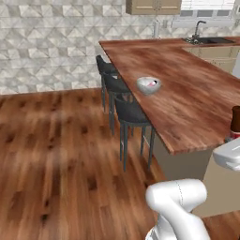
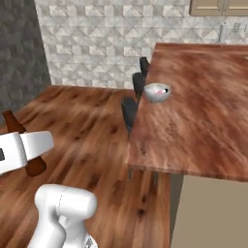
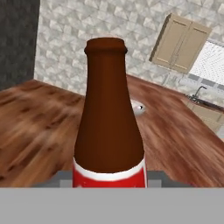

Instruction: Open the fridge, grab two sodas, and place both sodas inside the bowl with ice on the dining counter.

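Observation:
A dark-brown soda bottle (image 3: 109,131) with a red label stands upright between my fingers, close in the hand view. My gripper (image 3: 109,181) is shut on the soda. From the left base the bottle (image 1: 236,119) peeks over my white hand at the right edge. From the right base it (image 2: 35,166) sits at the far left, off the counter's near end. The small whitish bowl with ice (image 1: 148,85) (image 2: 157,92) (image 3: 138,107) rests on the dining counter (image 1: 197,108) (image 2: 203,126), well ahead of the bottle; a small reddish spot shows in it. The fridge is out of view.
Three dark stools (image 1: 131,112) line the counter's left side. A sink with a tap (image 1: 208,40) lies at the far end, with beige wall cabinets (image 3: 179,41) above. Wooden floor (image 1: 56,150) spreads open to the left.

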